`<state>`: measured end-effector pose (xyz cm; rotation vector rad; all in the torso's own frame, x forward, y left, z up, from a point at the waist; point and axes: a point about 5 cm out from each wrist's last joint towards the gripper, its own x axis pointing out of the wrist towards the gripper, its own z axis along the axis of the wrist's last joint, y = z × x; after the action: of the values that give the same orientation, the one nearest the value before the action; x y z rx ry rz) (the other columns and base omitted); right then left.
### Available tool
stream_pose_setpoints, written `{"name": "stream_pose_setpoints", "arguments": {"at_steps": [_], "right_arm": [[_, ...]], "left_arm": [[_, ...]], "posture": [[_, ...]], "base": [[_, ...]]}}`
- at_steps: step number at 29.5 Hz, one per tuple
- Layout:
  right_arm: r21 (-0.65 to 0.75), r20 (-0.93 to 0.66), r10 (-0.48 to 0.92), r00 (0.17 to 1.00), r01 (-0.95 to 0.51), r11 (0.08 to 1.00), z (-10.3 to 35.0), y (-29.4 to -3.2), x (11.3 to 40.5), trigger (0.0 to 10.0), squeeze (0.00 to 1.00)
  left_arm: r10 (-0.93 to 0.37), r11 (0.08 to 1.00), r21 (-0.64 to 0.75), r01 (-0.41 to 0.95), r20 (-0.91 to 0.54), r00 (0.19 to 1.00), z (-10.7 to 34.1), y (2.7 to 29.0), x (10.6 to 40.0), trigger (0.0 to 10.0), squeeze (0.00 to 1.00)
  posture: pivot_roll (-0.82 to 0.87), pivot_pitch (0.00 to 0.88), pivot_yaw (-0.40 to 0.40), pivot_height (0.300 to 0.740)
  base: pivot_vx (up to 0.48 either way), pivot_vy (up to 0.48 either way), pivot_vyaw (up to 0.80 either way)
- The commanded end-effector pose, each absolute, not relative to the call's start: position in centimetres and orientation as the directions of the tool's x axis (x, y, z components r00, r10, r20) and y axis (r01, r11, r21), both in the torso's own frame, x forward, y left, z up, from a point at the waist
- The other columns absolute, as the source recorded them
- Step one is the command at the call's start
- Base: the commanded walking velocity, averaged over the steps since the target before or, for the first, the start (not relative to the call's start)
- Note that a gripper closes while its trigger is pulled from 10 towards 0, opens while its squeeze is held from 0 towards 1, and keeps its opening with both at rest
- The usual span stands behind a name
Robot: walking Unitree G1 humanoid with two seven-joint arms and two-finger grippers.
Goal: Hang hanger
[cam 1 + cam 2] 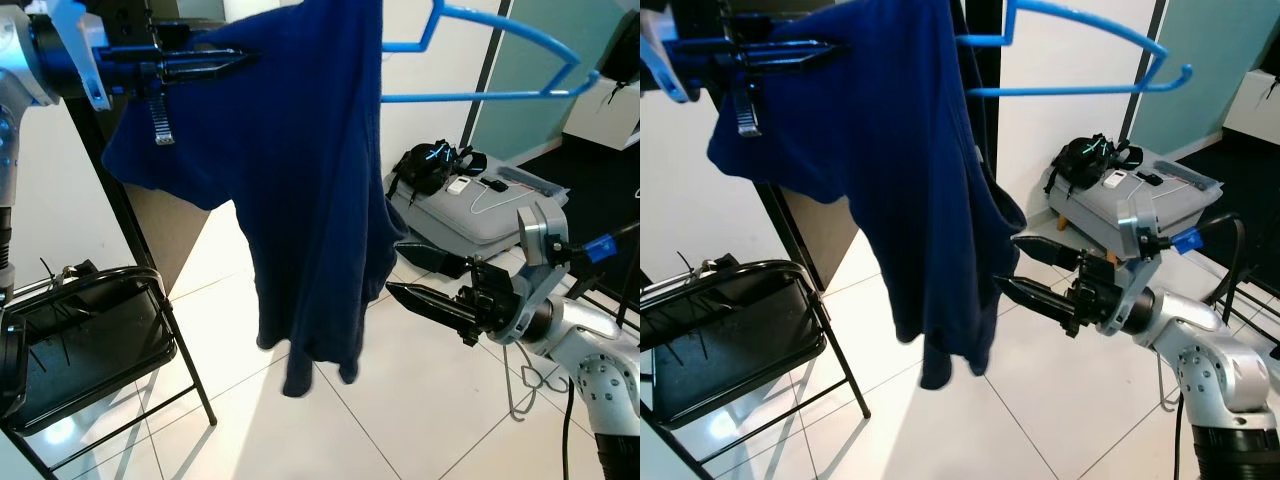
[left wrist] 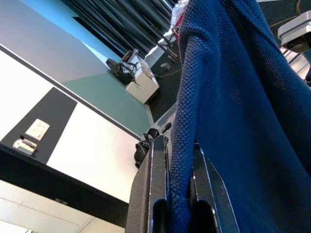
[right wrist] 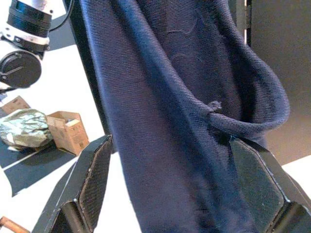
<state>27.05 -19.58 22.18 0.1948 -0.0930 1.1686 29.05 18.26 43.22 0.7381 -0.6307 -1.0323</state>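
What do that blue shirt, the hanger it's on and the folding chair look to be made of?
The shirt looks like soft knitted fabric, perhaps cotton: the left wrist view shows a fine textured weave, and it drapes in folds. The hanger looks like smooth moulded plastic, uniformly bright blue with a slight sheen. The folding chair seems to have a black metal tube frame and a glossy seat that reflects light, possibly vinyl or plastic.

Blue hanger (image 1: pixel 480 60) hidden along its left half beneath the navy garment (image 1: pixel 300 200); hook cut off by top edge. Folding chair (image 1: pixel 90 340) cropped at left edge. Left gripper (image 1: pixel 235 62) fingertips buried in cloth.
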Motion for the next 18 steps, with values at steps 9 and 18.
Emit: {"name": "stream_pose_setpoints", "arguments": {"at_steps": [9,18], "right_arm": [[0.084,0.147,0.893,0.426,-0.905,0.418,22.44,-20.28,26.95,10.0,0.0],[0.076,0.124,0.904,0.409,-0.912,0.402,22.06,-19.68,27.06,0.0,0.0]], "left_arm": [[-0.923,0.318,0.798,0.512,0.139,0.358,43.46,18.1,28.68,0.0,0.0],[-0.93,0.313,0.797,0.517,0.147,0.337,43.55,17.61,28.48,0.0,0.0]], "posture": [[0.03,0.0,0.026,0.74],[0.03,0.0,0.027,0.74]], "base": [[0.0,0.0,0.0],[0.0,0.0,0.0]]}}
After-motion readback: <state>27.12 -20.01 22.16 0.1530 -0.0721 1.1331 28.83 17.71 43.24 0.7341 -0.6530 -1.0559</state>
